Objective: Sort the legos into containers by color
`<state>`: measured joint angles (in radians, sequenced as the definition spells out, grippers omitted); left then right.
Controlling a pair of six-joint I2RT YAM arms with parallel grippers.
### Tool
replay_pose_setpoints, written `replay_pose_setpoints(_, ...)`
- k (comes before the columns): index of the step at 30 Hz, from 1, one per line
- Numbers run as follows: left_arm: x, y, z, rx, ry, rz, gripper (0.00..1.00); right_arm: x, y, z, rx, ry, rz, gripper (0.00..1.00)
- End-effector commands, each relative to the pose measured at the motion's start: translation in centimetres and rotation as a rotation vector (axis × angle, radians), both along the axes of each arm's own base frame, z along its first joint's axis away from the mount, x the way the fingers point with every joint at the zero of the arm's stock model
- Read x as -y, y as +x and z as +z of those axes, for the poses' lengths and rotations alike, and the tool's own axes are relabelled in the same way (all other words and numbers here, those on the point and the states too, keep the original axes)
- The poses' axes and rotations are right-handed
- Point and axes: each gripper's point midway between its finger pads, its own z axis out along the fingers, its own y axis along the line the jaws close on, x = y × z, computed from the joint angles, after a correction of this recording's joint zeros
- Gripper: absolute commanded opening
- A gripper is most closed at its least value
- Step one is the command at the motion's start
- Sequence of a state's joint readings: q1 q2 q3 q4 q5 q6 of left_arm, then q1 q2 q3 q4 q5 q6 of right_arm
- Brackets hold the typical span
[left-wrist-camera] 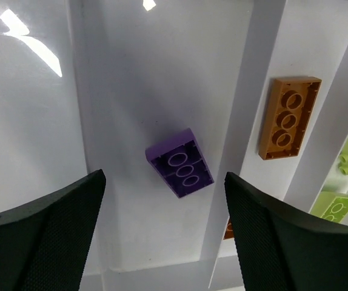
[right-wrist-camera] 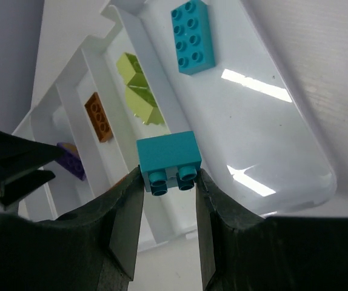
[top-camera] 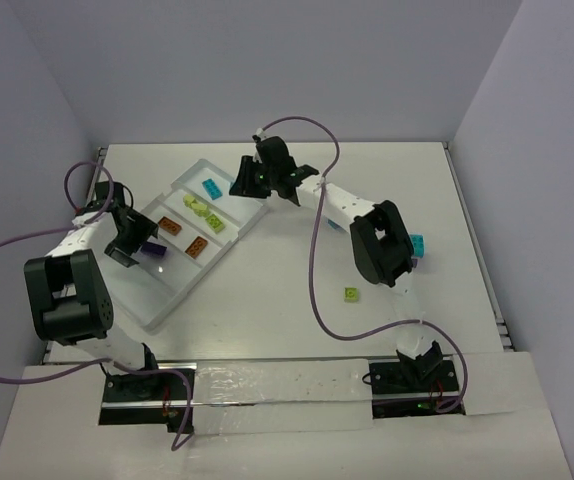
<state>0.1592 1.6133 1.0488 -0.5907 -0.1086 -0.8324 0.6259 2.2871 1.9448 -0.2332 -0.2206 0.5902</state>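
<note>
My left gripper [top-camera: 130,243] [left-wrist-camera: 165,233] stands open over a compartment of the white tray [top-camera: 167,292] [left-wrist-camera: 247,115]. A purple lego [top-camera: 152,247] [left-wrist-camera: 180,162] is below it, hollow underside up, touching neither finger. My right gripper [top-camera: 255,180] [right-wrist-camera: 168,182] is shut on a small teal lego [right-wrist-camera: 167,157], held above the tray's far end compartment [right-wrist-camera: 283,139]. An oblong teal lego [top-camera: 210,187] [right-wrist-camera: 192,36] lies there. Lime legos [top-camera: 205,215] [right-wrist-camera: 139,88] fill the neighbouring compartment. Orange-brown legos [top-camera: 170,226] [left-wrist-camera: 288,117] [right-wrist-camera: 98,116] lie in the one after that.
On the table right of the tray lie a loose lime lego [top-camera: 351,293] and a teal lego [top-camera: 418,243], the latter beside the right arm's elbow. Grey walls stand close on three sides. Purple cables loop over both arms.
</note>
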Motion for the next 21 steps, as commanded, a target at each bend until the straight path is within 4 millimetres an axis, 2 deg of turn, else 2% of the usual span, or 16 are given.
replay_pose_setpoints(1, -0.7, 2.2, 4.6, 0.129, 0.052, -0.014, 0.99, -1.4, 1.7, 1.0, 0.024, 0.022, -0.016, 0.33)
replay_pose_setpoints(2, -0.6, 2.2, 5.6, 0.146, 0.057, -0.021, 0.99, -1.6, 1.8, 1.1, 0.027, 0.019, -0.015, 0.46)
replay_pose_setpoints(5, 0.0, 2.5, 8.9, 0.221, 0.07, -0.05, 0.99, -2.2, 2.3, 1.2, 0.029, 0.018, -0.01, 0.74)
replay_pose_setpoints(7, 0.5, 2.5, 11.1, 0.27, 0.081, -0.071, 0.99, -2.5, 2.5, 2.0, 0.033, 0.031, -0.008, 0.85)
replay_pose_setpoints(12, 2.4, 2.1, 16.4, 0.387, 0.103, -0.133, 0.99, -2.0, 2.2, 4.7, 0.068, 0.04, -0.012, 0.89)
replay_pose_setpoints(13, 2.9, 2.2, 17.1, 0.407, 0.104, -0.153, 0.99, -1.5, 1.8, 6.3, 0.087, 0.041, -0.018, 0.89)
replay_pose_setpoints(15, 3.9, 2.2, 18.0, 0.435, 0.114, -0.192, 0.99, -0.4, 1.3, 8.1, 0.124, 0.022, -0.028, 0.89)
replay_pose_setpoints(16, 5.2, 2.2, 18.4, 0.449, 0.115, -0.23, 0.99, 0.9, 0.8, 7.0, 0.114, -0.024, -0.053, 0.89)
replay_pose_setpoints(17, 6.0, 2.3, 18.8, 0.465, 0.126, -0.261, 0.99, 2.1, 0.3, 9.7, 0.175, -0.024, -0.059, 0.91)
replay_pose_setpoints(18, 7.2, 2.3, 18.6, 0.466, 0.124, -0.301, 0.99, 3.5, -0.5, 10.3, 0.199, -0.058, -0.071, 0.91)
replay_pose_setpoints(21, 10.3, 2.2, 17.9, 0.445, 0.123, -0.392, 0.99, 8.7, -1.9, 9.6, 0.223, -0.182, -0.153, 0.94)
